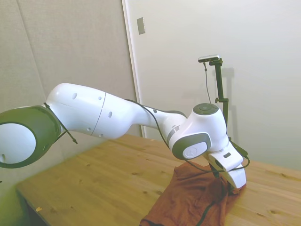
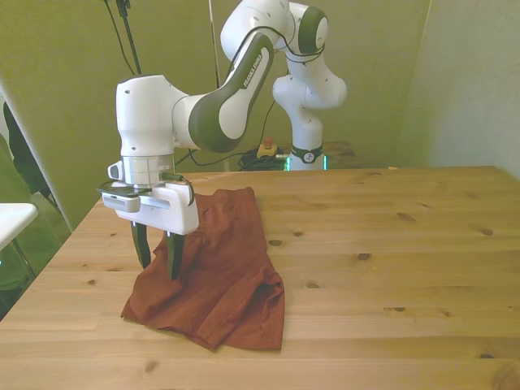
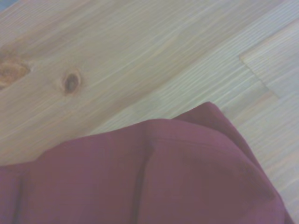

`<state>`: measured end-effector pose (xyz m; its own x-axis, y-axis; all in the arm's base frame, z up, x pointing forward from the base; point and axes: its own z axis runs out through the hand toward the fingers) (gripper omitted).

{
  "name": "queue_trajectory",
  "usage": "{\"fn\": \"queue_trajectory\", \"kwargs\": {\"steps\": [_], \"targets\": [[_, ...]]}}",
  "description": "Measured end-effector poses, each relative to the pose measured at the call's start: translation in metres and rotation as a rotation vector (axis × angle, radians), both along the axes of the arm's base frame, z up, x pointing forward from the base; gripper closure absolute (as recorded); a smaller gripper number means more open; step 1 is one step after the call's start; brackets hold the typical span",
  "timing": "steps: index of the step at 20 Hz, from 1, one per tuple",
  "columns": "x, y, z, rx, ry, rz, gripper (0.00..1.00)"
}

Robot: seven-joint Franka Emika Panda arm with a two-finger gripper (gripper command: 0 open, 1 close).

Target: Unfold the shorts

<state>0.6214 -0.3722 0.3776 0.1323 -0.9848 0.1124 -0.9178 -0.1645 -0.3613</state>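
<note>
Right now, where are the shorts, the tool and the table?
shorts (image 2: 231, 276): front view, middle of the rumpled fabric.
tool (image 2: 157, 256): front view, midway between the open fingertips.
table (image 2: 390, 244): front view, bare wood.

Bare table (image 2: 406, 244) beside shorts (image 2: 227, 276), unobstructed

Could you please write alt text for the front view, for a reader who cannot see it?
A white robot arm holds its open gripper over the edge of the folded rust-brown shorts nearest the front view's left, on a wooden table.
</note>
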Motion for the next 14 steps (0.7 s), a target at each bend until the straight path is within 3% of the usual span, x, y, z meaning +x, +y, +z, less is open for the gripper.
{"fn": "queue_trajectory", "kwargs": {"steps": [14], "targets": [[-0.002, -0.005, -0.017, 0.020, -0.011, -0.006, 1.00]]}}
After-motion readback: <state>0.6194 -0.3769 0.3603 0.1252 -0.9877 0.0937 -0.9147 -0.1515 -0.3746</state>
